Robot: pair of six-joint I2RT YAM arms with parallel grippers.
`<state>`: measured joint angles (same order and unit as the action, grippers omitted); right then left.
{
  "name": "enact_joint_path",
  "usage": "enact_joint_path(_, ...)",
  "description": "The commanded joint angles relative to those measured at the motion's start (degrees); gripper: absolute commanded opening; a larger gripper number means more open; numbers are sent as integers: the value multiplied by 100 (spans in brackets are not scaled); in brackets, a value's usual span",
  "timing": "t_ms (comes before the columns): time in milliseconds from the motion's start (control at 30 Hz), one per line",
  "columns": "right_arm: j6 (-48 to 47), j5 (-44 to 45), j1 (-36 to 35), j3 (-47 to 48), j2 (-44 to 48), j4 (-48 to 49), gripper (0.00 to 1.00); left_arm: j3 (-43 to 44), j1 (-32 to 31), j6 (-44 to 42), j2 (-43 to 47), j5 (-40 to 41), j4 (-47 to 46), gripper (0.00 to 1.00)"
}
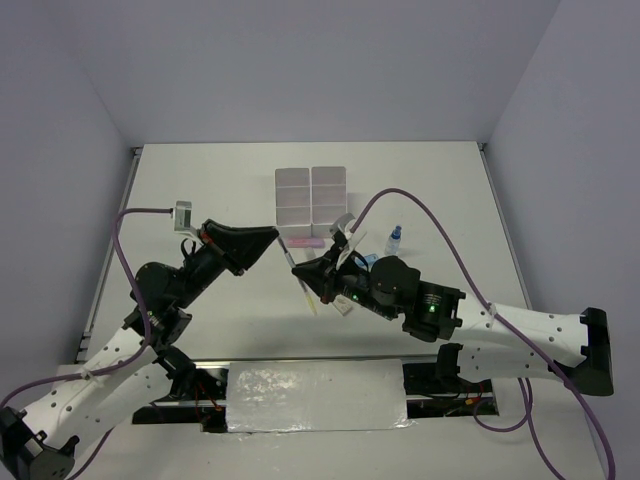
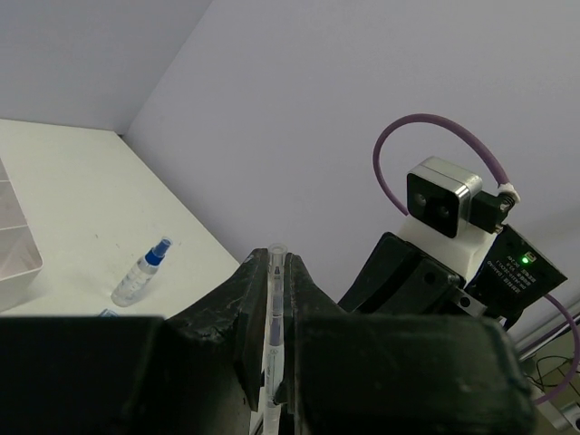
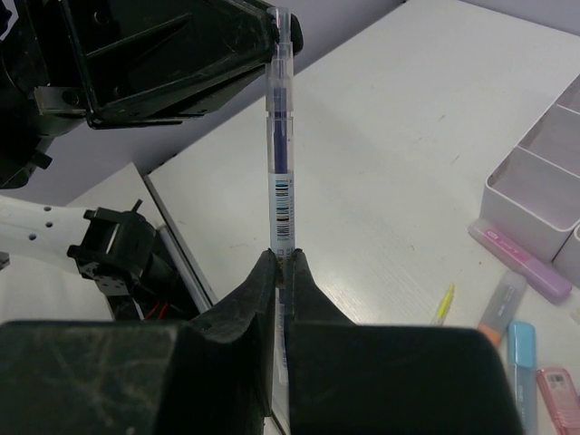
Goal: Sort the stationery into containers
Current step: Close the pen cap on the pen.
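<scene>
Stationery in play is a clear pen, held off the desk, with the left hand clamped on its top end and the right hand clamped on its lower barrel. Beyond it the containers sit mid-desk, with a pink marker at their near edge and bare desk to their left.

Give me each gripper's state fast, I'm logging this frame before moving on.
Left gripper: closed on one end of the clear pen.
Right gripper: closed on the same pen, further along its barrel.
</scene>
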<state>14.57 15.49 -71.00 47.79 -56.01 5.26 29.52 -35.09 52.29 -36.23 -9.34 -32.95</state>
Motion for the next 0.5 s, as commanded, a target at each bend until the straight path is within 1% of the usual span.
enact_joint_path(0, -95, 113, -36, 239, 160, 257, 0, 230, -24, -167, -7, -94, -53, 0)
enact_joint_path(200, -147, 121, -37, 187, 134, 581, 0, 186, -24, 9, -130, -313, -317, 0)
enact_joint_path(267, -182, 139, -45, 134, 152, 800, 0, 247, -24, -43, -191, -410, -282, 7)
enact_joint_path(300, -200, 139, -37, 134, 169, 836, 0, 274, -24, -61, -200, -445, -247, 18)
enact_joint_path(367, -244, 130, -45, 169, 160, 846, 0, 317, -24, -140, -227, -542, -230, 32)
enact_joint_path(433, -261, 113, -37, 204, 152, 819, 0, 361, -24, -228, -209, -577, -168, 42)
enact_joint_path(467, -253, 60, -36, 222, 134, 784, 0, 370, -24, -246, -201, -534, -142, 42)
